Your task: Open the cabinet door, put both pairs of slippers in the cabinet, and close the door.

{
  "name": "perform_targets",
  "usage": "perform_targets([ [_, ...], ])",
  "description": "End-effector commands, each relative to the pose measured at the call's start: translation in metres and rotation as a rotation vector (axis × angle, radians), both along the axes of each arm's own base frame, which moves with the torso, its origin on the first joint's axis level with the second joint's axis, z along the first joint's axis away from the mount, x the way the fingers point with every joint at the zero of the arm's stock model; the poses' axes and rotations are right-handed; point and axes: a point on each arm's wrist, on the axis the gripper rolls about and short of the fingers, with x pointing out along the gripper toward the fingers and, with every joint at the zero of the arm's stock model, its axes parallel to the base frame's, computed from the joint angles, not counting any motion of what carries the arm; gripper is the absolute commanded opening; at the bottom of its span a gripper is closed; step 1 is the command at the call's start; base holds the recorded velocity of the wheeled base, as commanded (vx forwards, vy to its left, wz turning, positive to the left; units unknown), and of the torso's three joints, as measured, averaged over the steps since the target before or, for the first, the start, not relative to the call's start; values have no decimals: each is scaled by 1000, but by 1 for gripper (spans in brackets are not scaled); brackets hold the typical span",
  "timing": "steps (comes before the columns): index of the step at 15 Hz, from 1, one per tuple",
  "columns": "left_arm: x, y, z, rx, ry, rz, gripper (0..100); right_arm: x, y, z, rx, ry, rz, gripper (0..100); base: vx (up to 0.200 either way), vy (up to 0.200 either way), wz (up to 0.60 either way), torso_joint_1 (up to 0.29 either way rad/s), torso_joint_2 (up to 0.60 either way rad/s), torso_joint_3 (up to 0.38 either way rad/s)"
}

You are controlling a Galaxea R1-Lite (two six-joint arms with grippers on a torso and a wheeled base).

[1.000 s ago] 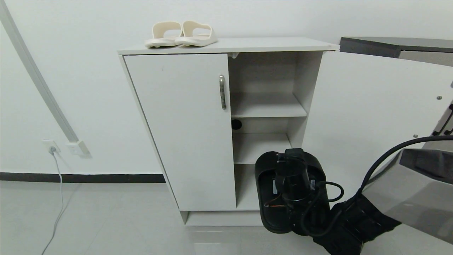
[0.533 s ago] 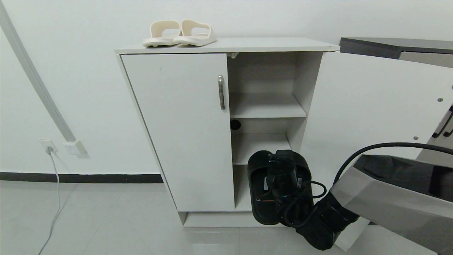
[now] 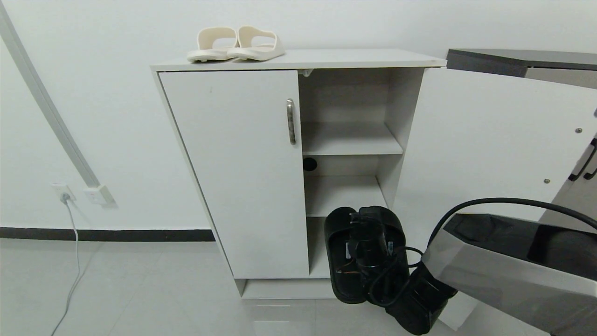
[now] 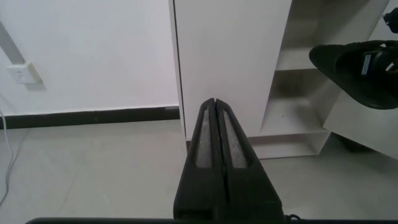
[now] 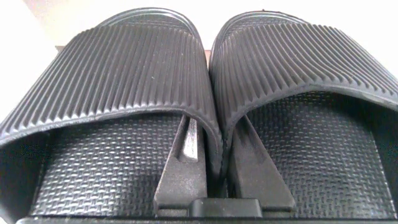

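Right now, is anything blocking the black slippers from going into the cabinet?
Nothing visible. The right door is swung open, and the black slippers hang in the right gripper just before the bare bottom shelf. The shut left door covers only the other half.

No text, number, brand or sign readable anywhere. Small white patch [image 3: 349,252] among black slippers [image 3: 339,275], maybe sticker; print on it too small to tell. Cabinet fronts, wall and wall socket plain, no lettering.
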Motion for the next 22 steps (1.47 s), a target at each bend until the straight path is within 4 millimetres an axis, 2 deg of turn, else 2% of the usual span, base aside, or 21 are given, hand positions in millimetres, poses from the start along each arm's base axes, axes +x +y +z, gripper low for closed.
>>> perform_targets([
  [1,0,0,0,0,1,0,0,0,0,-2,-3,4,1,0,0,0,0,-2,2,-71],
  [10,0,0,0,-3,1,0,0,-2,3,-10,-14,12,5,0,0,0,0,6,3,-180],
  [12,0,0,0,-3,1,0,0,-2,5,-6,-20,-53,19,0,0,0,0,5,2,-127],
  [16,0,0,0,-5,1,0,0,6,2,-15,-76,-202,21,0,0,0,0,1,1,-13],
  [17,0,0,0,-5,1,0,0,7,2,-20,-91,-215,22,0,0,0,0,0,0,0],
  [22,0,0,0,-5,1,0,0,8,2,-16,-80,-227,20,0,0,0,0,0,0,0],
])
